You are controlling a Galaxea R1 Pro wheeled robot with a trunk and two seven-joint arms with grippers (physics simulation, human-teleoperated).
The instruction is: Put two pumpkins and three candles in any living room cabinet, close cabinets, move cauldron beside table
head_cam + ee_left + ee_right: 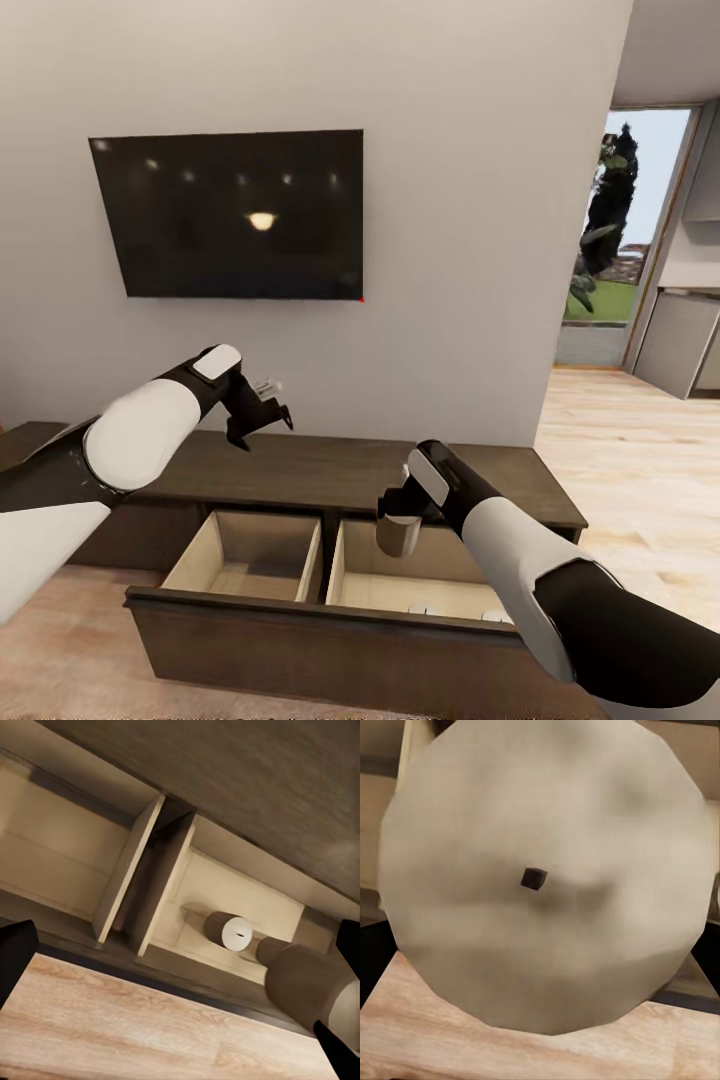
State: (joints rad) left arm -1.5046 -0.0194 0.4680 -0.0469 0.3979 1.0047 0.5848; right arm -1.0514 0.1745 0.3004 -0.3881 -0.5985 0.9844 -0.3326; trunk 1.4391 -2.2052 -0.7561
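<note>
- Right now the candle (398, 534) hangs in the right gripper (397, 520), held above the right-hand compartment of the open drawer (330, 625) of the cabinet (330, 470) — its flat end with a dark wick spot faces the right wrist camera (534, 878).
- Directly below it lies pale drawer floor, where two more candles (229, 929) already stand upright, one beside the other.
- Judging by this, the coming move is a short drop straight down; the candle's long axis runs roughly vertical, so it may roll on landing.
- Right fingers are closed on the candle's sides.
- Left gripper (262, 408) hovers over the cabinet top, fingers spread and holding nothing — well apart from the candle, so the right arm does the work.
- Behind, a television (232, 213) hangs on the wall.
</note>
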